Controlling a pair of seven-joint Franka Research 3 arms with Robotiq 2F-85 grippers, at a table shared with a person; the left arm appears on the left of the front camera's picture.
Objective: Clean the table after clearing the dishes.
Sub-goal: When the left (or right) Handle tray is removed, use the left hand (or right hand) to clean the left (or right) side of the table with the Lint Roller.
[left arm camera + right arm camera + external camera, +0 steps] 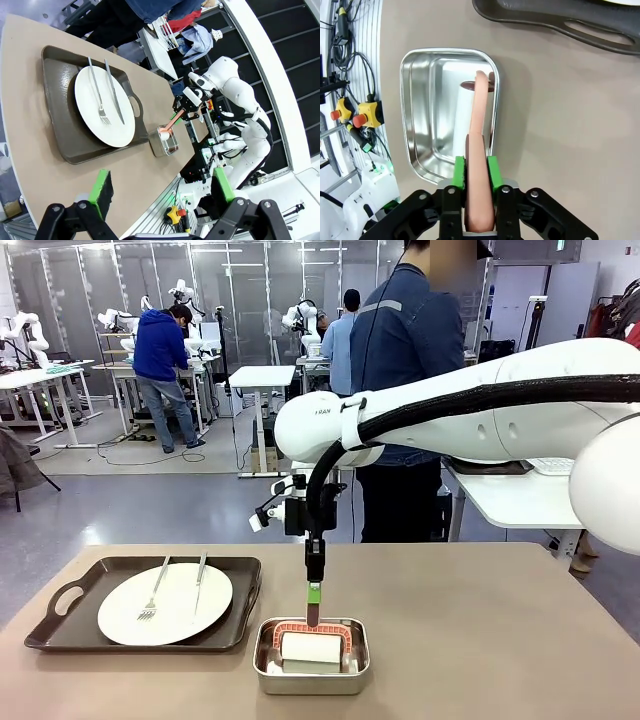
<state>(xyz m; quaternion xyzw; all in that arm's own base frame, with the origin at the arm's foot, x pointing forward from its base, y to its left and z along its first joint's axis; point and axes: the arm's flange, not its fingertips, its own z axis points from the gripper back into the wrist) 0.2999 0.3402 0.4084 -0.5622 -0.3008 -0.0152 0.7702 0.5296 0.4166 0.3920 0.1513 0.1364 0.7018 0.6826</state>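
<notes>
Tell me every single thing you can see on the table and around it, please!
table: one, tan-brown, under everything
tray: one, dark brown, on the left part of the table
plate: one, white, on the tray
fork: one, silver, lying on the plate
knife: one, silver, on the plate beside the fork
pan: one, shiny steel, by the table's near edge, right of the tray
roller: one, white roll with a pink handle, roll sitting in the pan
person: one, dark blue jacket, standing at the far side
left claw: one, black with green pads, open, holding nothing
right claw: one, black with green pads, shut on the roller's handle, over the pan
</notes>
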